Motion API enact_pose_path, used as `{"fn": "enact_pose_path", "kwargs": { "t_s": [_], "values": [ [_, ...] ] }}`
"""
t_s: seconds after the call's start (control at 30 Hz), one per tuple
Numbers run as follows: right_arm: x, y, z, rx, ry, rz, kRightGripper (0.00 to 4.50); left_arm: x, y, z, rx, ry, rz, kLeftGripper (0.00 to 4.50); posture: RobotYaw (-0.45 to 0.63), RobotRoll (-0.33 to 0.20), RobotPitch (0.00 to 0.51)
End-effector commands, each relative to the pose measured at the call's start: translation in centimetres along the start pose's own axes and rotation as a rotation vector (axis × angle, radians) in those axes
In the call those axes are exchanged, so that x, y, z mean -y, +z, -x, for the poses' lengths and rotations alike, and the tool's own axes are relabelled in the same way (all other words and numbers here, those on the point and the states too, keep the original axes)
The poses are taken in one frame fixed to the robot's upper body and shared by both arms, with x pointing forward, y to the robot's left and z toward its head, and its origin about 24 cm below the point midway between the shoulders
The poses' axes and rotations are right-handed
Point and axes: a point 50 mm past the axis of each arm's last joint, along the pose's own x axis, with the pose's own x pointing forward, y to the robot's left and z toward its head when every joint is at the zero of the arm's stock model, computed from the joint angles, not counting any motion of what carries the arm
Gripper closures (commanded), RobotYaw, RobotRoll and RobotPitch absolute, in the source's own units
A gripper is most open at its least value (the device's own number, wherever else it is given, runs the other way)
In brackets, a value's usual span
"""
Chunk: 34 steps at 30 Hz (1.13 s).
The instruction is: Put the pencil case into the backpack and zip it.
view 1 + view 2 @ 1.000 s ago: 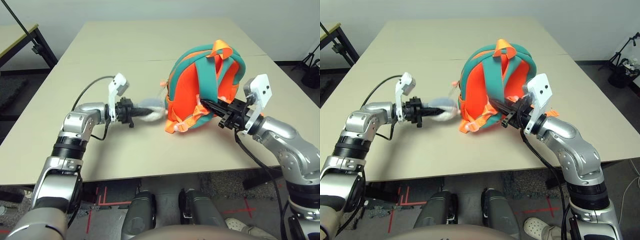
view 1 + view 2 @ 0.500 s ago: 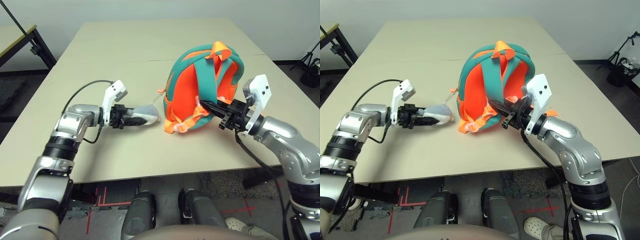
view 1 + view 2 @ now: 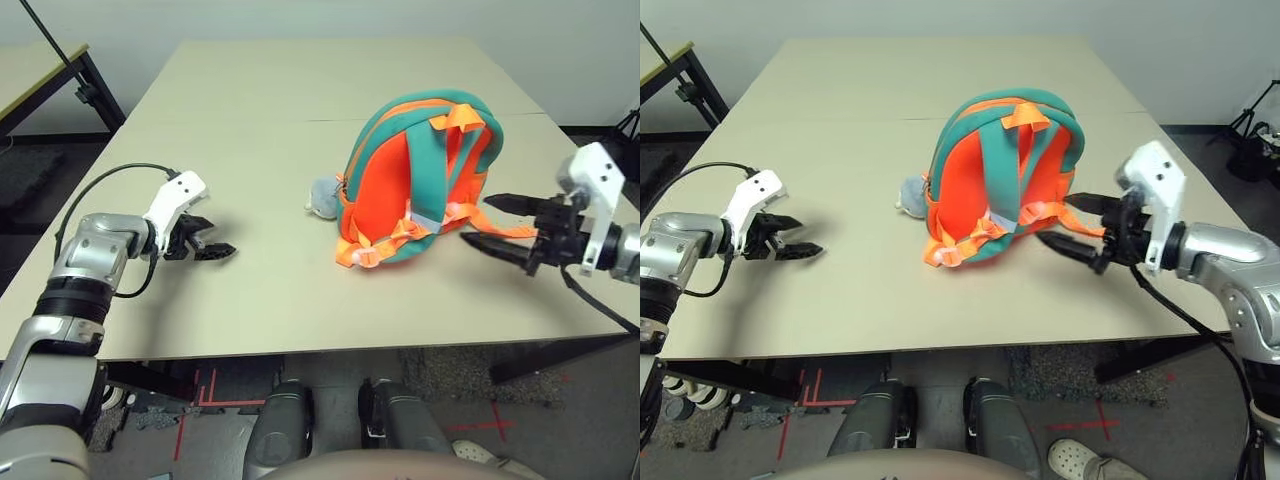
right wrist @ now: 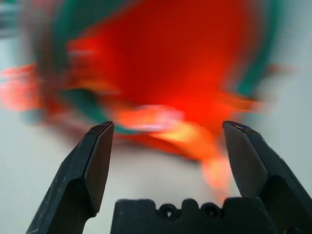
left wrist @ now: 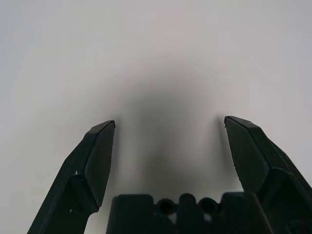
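Both sets of jaws stand spread and empty; the backpack (image 3: 383,190) looks light and soft, likely to sag, so its top loop (image 3: 457,117) seems the firmest hold.

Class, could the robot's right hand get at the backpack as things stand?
Probably yes: the right hand is open and empty beside the backpack, with nothing between them.
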Motion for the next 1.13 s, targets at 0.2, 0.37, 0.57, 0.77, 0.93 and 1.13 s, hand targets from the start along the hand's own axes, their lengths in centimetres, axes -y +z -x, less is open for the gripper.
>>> {"fn": "enact_pose_path", "kwargs": {
  "t_s": [0.2, 0.37, 0.57, 0.77, 0.93, 1.13],
  "values": [
    [2.3, -5.5, -1.2, 0.034, -0.370, -0.123, 0.01, 0.0, -3.3, -1.2, 0.165, 0.425, 0.094, 0.00, 0.13, 0.000, 0.074],
    [2.9, -8.5, -2.2, 0.030, -0.557, -0.172, 0.01, -0.1, -3.4, -1.2, 0.297, 0.632, 0.234, 0.00, 0.15, 0.000, 0.074],
    [2.9, -10.3, -3.6, 0.065, -0.692, -0.228, 0.01, 0.1, -3.1, -1.3, 0.378, 0.724, 0.330, 0.00, 0.17, 0.000, 0.072],
    [3.0, -10.4, -4.5, 0.095, -0.760, -0.231, 0.01, 0.4, -2.5, -1.7, 0.452, 0.717, 0.409, 0.00, 0.18, 0.000, 0.073],
    [2.9, -10.2, -5.5, 0.122, -0.804, -0.259, 0.01, 1.2, -2.6, -1.8, 0.507, 0.739, 0.457, 0.00, 0.18, 0.000, 0.057],
    [2.9, -10.0, -6.5, 0.118, -0.809, -0.271, 0.01, 1.1, -2.6, -1.1, 0.551, 0.796, 0.469, 0.00, 0.20, 0.000, 0.058]
  ]
}}
